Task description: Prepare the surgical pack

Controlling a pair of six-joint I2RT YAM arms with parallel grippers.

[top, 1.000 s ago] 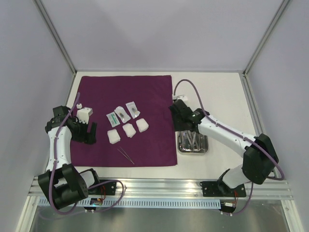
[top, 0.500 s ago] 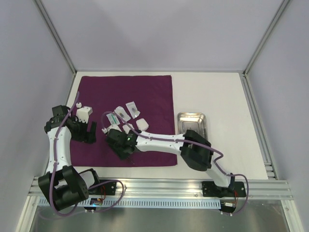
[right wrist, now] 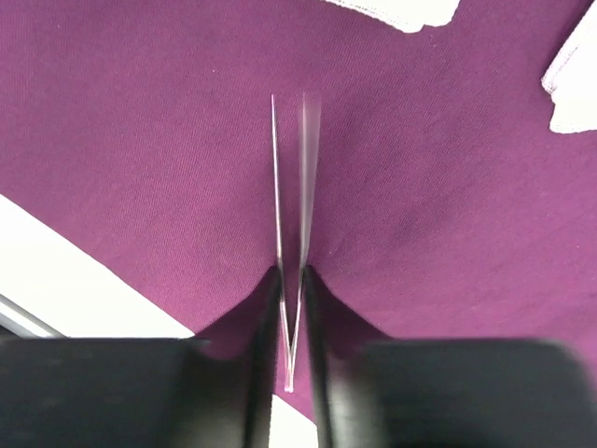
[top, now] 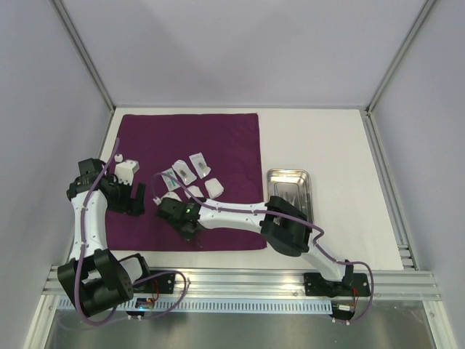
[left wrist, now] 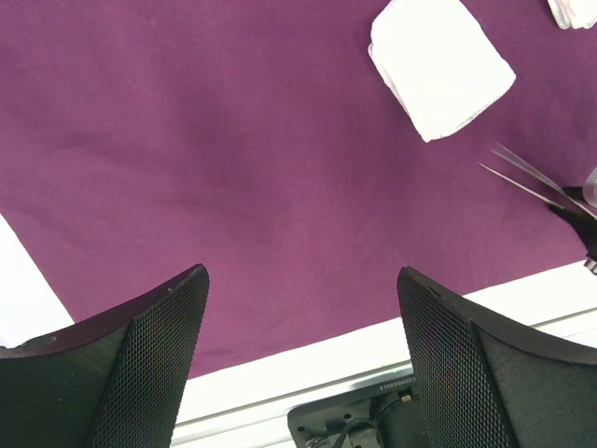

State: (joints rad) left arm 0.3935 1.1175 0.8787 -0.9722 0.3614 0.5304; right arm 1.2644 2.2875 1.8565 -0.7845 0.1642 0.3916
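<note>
The deep-purple cloth (top: 218, 138) lies flat on the table. The thin metal tweezers (right wrist: 288, 215) rest near its front edge, and my right gripper (right wrist: 290, 275) is shut on them, one finger pressed on each tine. From above, that gripper (top: 190, 227) reaches across to the cloth's front middle. White gauze squares (top: 215, 187) and small clear packets (top: 197, 164) lie mid-cloth. Over the cloth's left edge my left gripper (top: 134, 200) stands open and holds nothing; its view shows one gauze square (left wrist: 438, 65), part of another and the tweezers (left wrist: 532, 175). The steel tray (top: 270, 178) sits right of the cloth.
White table surface (top: 327, 138) stretches behind and to the right of the cloth. An aluminium rail (top: 240, 280) runs along the near edge. Grey walls and frame posts enclose the table. My right arm (top: 240, 214) lies low across the cloth's front right.
My right arm swung from the tray over to the cloth's front edge. Its jaws then closed around the tweezers. The left arm stayed still.
</note>
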